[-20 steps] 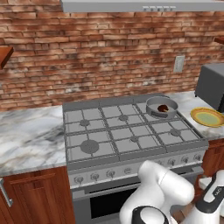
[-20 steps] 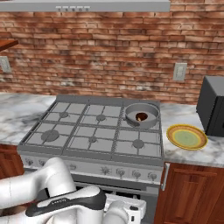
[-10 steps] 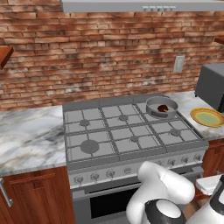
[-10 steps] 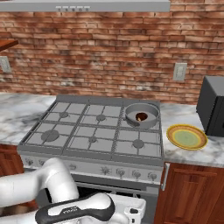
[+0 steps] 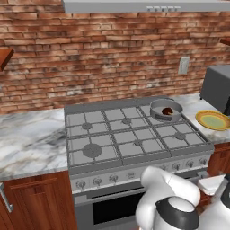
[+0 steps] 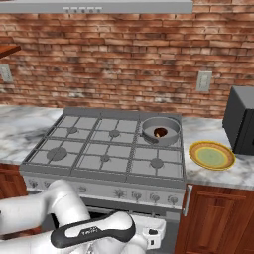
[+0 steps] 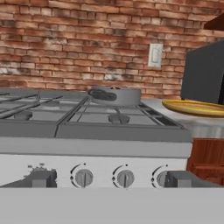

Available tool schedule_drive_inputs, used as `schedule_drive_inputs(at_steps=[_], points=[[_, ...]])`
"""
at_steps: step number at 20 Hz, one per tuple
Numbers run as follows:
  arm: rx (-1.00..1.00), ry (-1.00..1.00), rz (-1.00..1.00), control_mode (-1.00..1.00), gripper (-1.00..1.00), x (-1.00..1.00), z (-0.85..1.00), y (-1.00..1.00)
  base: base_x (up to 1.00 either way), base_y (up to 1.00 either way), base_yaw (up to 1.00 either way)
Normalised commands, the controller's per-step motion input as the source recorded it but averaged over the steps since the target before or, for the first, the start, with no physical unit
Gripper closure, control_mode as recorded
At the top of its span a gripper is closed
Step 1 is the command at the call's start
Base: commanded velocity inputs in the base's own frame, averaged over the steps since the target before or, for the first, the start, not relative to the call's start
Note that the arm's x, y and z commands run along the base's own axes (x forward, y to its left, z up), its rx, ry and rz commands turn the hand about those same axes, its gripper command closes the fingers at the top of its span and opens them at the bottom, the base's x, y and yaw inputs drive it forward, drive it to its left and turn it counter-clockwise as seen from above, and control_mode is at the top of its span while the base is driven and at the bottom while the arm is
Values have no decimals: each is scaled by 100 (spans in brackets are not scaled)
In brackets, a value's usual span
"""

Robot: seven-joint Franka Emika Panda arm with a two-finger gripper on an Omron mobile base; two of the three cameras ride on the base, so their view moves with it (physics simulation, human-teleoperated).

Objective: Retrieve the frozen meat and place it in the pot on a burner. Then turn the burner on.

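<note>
— Where's the meat?
— Frozen meat [image 6: 160,132], dark reddish lump, sits inside the pot [image 6: 173,132] on the stove's [image 5: 134,139] back right burner grate.
— Beside it?
— Yellow plate [image 6: 212,155] on the marble countertop [image 6: 233,171], dark box behind, possibly a microwave.
— The hand?
— Hand [image 7: 109,181] low, facing the stove knobs [image 7: 125,178], fingers spread wide, gripping nothing.

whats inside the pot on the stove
A small dark reddish-brown lump, the frozen meat, lies on the floor of the pot. In the hand view, the pot's wall hides the inside.
</note>
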Motion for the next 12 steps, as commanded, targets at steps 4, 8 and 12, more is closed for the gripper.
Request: schedule_drive_inputs(at_steps=[4, 8, 12], points=[[0, 0, 0, -100, -100, 44, -1, 0, 0, 0, 0], [0, 0, 0, -100, -100, 42, -8, 0, 0, 0, 0], [0, 0, 0, -100, -100, 32, -3, 0, 0, 0, 0]])
